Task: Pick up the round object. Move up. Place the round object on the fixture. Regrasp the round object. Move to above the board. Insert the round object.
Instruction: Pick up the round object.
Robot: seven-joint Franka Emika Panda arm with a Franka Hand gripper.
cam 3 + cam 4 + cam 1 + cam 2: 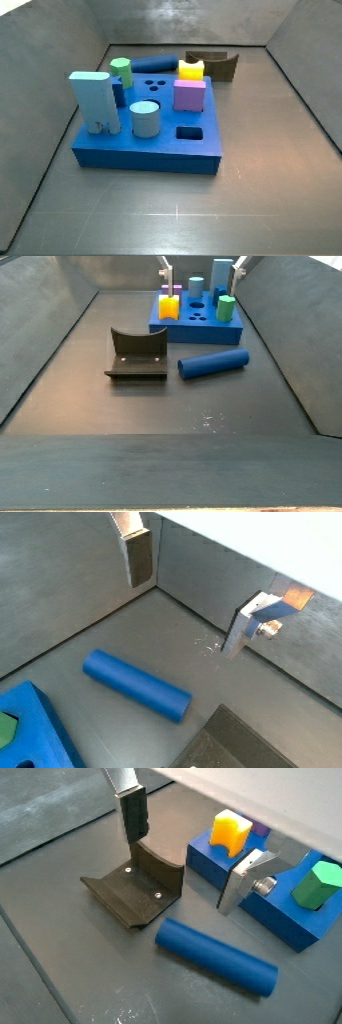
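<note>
Peg waiting, gripper [187, 853] poised above

The round object [214, 363] lies flat on the floor beside the fixture [138, 354], in front of the board [201, 322]; jaws spread wide, holding nothing, ready to descend.

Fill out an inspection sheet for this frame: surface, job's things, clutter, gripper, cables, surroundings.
Surface: dark grey floor, a few pale specks in front of the peg.
Round object: lying on its side on the floor beside the fixture, in front of the board, not held.
Fixture: standing on the floor beside the board, nothing in it.
Board: coloured pegs standing in it, at least one square hole open.
Clutter: nothing seen.
Gripper: above the floor, over the round object; jaws open, nothing between them.
Cables: nothing seen.
Surroundings: grey walls enclose the floor.
</note>
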